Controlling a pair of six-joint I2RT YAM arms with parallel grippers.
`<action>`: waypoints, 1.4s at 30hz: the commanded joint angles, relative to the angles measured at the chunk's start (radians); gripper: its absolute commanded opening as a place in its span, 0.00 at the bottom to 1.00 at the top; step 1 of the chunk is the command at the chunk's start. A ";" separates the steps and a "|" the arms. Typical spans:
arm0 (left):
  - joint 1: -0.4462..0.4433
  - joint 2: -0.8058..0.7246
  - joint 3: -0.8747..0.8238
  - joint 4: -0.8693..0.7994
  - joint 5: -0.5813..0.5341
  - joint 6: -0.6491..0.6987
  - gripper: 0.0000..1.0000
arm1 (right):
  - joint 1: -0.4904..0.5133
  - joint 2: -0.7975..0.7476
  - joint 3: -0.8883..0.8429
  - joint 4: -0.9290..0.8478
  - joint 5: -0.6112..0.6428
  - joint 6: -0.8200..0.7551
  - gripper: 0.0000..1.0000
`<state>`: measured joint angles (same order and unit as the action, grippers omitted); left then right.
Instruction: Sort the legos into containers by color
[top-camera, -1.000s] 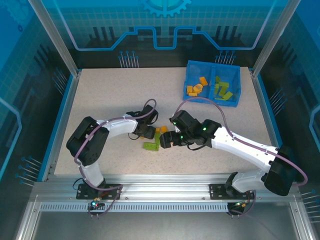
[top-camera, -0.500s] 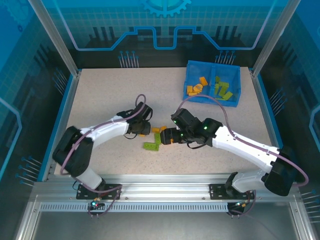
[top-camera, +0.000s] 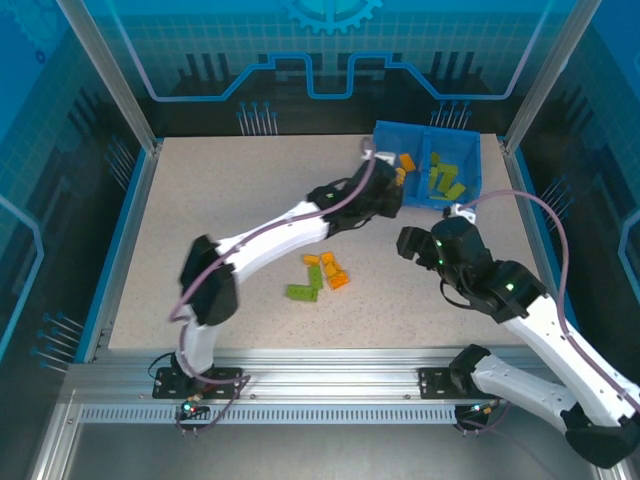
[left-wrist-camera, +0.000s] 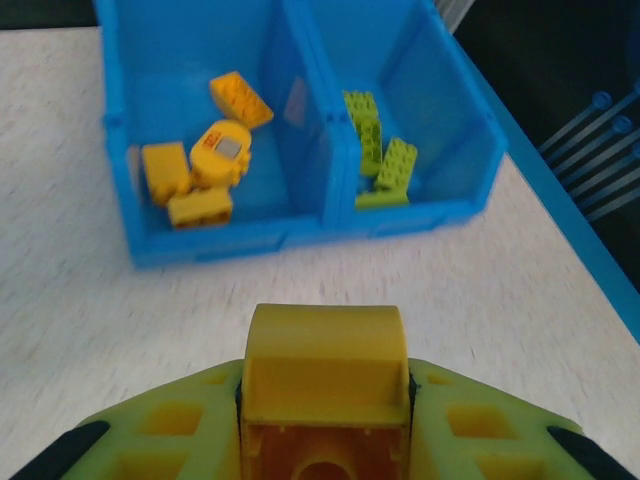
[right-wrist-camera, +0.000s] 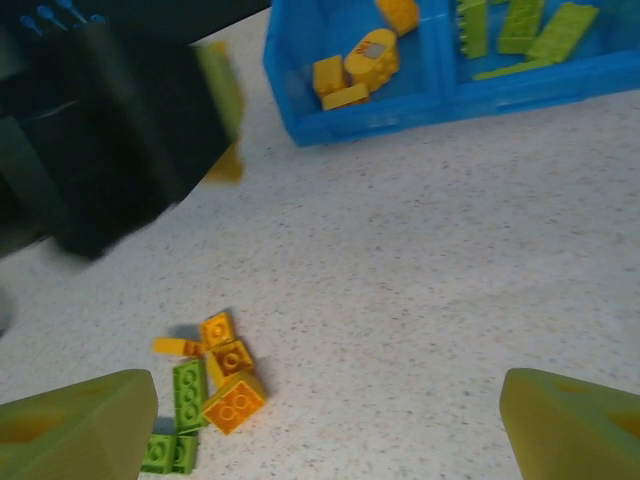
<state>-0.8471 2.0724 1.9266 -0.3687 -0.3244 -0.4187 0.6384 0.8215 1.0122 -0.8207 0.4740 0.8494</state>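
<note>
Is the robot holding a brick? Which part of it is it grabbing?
Yes. The left pincer is shut on an orange brick, pinching its two opposite sides. The right pincer is open and holds nothing.

The left gripper (top-camera: 388, 190), which was down at the loose bricks (top-camera: 322, 275) with its arm bent a second ago, has closed on an orange brick (left-wrist-camera: 325, 365). It has swung out on a stretched arm, so the blue bin (left-wrist-camera: 225, 245) now lies just ahead of its fingers, the orange-filled compartment ahead to the left and the green-filled one ahead to the right. The right gripper (top-camera: 412, 243), earlier reaching into the same pile opposite the left one, has drawn back and risen, leaving those bricks uncovered below it, toward its left finger.
</note>
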 joint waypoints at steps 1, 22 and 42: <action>0.021 0.211 0.234 0.009 -0.123 0.081 0.23 | -0.016 -0.053 -0.044 -0.058 0.033 0.024 0.90; 0.120 0.695 0.763 0.235 0.039 0.124 0.60 | -0.019 -0.159 -0.090 -0.087 -0.038 -0.017 0.90; 0.037 -0.787 -0.947 0.496 0.143 0.205 0.74 | 0.036 0.200 -0.087 0.201 -0.415 -0.220 0.89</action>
<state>-0.7891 1.3979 1.1240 0.1627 -0.1486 -0.2646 0.6415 0.9310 0.8997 -0.7151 0.1818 0.6922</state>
